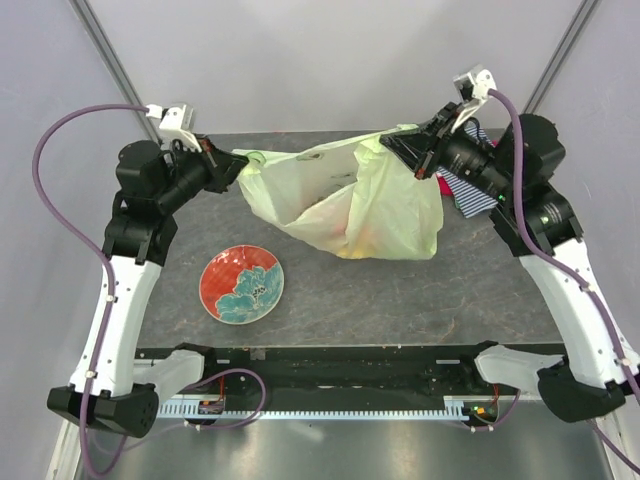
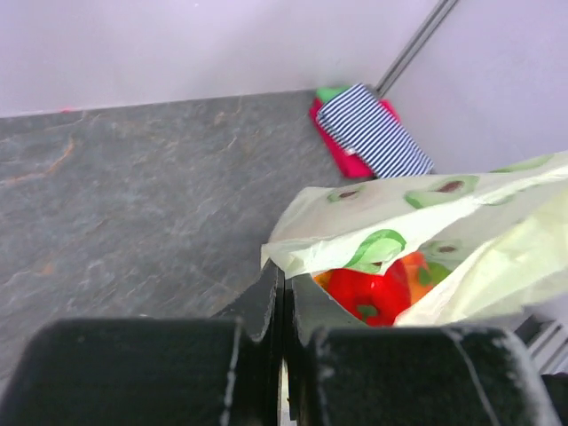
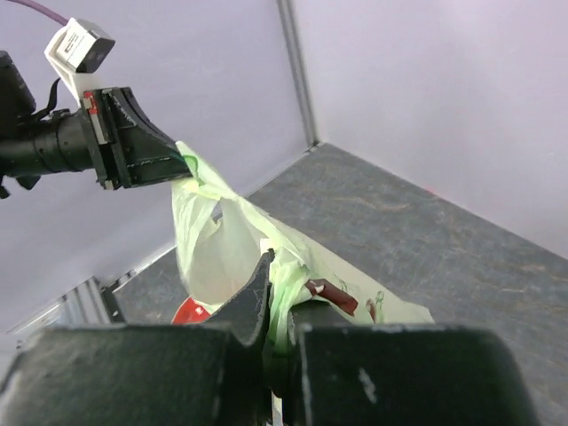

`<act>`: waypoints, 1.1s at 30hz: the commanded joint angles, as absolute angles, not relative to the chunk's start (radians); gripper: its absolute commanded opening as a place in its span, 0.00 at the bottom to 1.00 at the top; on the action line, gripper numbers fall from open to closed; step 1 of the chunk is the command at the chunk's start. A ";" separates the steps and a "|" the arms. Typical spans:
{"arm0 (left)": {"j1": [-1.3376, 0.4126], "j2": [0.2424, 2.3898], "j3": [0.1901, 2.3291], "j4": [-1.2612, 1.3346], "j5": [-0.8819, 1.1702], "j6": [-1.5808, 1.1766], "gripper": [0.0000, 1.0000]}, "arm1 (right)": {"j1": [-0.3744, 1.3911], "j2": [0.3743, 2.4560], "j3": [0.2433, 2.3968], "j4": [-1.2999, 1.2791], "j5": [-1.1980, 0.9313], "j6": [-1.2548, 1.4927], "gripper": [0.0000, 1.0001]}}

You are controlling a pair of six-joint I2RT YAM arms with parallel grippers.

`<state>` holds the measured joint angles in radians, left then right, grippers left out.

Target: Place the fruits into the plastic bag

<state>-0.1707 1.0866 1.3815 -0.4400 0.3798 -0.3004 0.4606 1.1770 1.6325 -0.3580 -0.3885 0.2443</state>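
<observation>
The pale green plastic bag (image 1: 350, 205) hangs stretched between my two grippers above the table. My left gripper (image 1: 235, 165) is shut on its left handle, and my right gripper (image 1: 405, 148) is shut on its right handle. The fruits (image 1: 355, 235) show as an orange-yellow blur through the bag's bottom. In the left wrist view the shut fingers (image 2: 266, 297) pinch the bag's edge (image 2: 355, 217), with a red pepper-like piece (image 2: 368, 293) and an orange fruit (image 2: 419, 269) inside. In the right wrist view the gripper (image 3: 280, 288) clamps bunched bag plastic (image 3: 222, 240); the left gripper (image 3: 142, 153) holds the far handle.
A red plate (image 1: 241, 284) with a blue-white floral pattern lies on the table at front left, with no fruit on it. A striped blue-white folded cloth (image 1: 470, 190) lies on something red at the back right, under the right arm; it also shows in the left wrist view (image 2: 373, 131).
</observation>
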 commanded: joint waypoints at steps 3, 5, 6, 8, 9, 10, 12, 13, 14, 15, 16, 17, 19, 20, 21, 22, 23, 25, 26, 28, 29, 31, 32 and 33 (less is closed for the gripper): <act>-0.078 1.101 1.223 -0.243 0.559 -0.471 0.02 | 0.385 1.348 1.508 -0.203 -0.874 0.477 0.00; -0.077 1.111 1.204 -0.210 0.604 -0.492 0.02 | 0.385 1.373 1.421 -0.134 -0.968 0.596 0.00; -0.077 1.121 1.189 -0.203 0.613 -0.495 0.01 | 0.384 1.374 1.398 -0.111 -0.971 0.607 0.00; -0.078 1.127 1.181 -0.193 0.626 -0.499 0.02 | 0.385 1.362 1.359 -0.144 -0.896 0.566 0.00; -0.077 1.134 1.178 -0.190 0.626 -0.497 0.02 | 0.384 1.358 1.353 -0.208 -0.861 0.540 0.00; -0.077 1.137 1.174 -0.189 0.627 -0.497 0.02 | 0.385 1.347 1.345 -0.234 -0.830 0.523 0.05; -0.077 1.141 1.167 -0.183 0.630 -0.497 0.02 | 0.385 1.333 1.342 -0.302 -0.729 0.483 0.20; -0.077 1.143 1.164 -0.181 0.630 -0.497 0.02 | 0.385 1.316 1.333 -0.317 -0.683 0.477 0.36; -0.077 1.144 1.163 -0.176 0.630 -0.500 0.02 | 0.380 1.304 1.325 -0.330 -0.619 0.473 0.46; -0.077 1.146 1.160 -0.170 0.634 -0.502 0.02 | 0.387 1.290 1.316 -0.328 -0.588 0.474 0.54; -0.077 1.147 1.160 -0.169 0.635 -0.503 0.02 | 0.390 1.255 1.292 -0.321 -0.566 0.477 0.65; -0.077 1.149 1.158 -0.166 0.638 -0.509 0.02 | 0.394 1.232 1.276 -0.296 -0.525 0.485 0.71; -0.077 1.151 1.161 -0.158 0.640 -0.512 0.02 | 0.420 1.162 1.224 -0.264 -0.468 0.497 0.83; -0.075 1.150 1.163 -0.158 0.644 -0.515 0.02 | 0.431 1.140 1.203 -0.233 -0.434 0.502 0.85; -0.075 1.150 1.164 -0.158 0.646 -0.517 0.01 | 0.461 1.122 1.184 -0.218 -0.389 0.523 0.86; -0.075 1.147 1.164 -0.155 0.647 -0.517 0.01 | 0.480 1.094 1.143 -0.200 -0.364 0.538 0.87; -0.075 1.147 1.166 -0.156 0.650 -0.518 0.02 | 0.497 1.085 1.125 -0.164 -0.342 0.557 0.87; -0.075 1.146 1.166 -0.155 0.649 -0.518 0.01 | 0.575 1.063 1.068 -0.134 -0.231 0.600 0.86; -0.075 1.146 1.164 -0.155 0.649 -0.518 0.01 | 0.607 1.057 1.048 -0.079 -0.197 0.609 0.86; -0.075 1.144 1.161 -0.155 0.650 -0.520 0.01 | 0.690 1.049 0.996 -0.023 -0.089 0.633 0.84; -0.075 1.144 1.161 -0.153 0.652 -0.520 0.02 | 0.712 1.049 0.983 0.029 -0.051 0.637 0.83; -0.075 1.143 1.158 -0.152 0.655 -0.520 0.02 | 0.758 1.068 0.974 0.047 0.056 0.624 0.81; -0.075 1.143 1.158 -0.150 0.655 -0.520 0.02 | 0.773 1.077 0.982 0.054 0.087 0.609 0.81; -0.075 1.140 1.155 -0.150 0.655 -0.520 0.02 | 0.802 1.098 1.003 0.054 0.116 0.592 0.80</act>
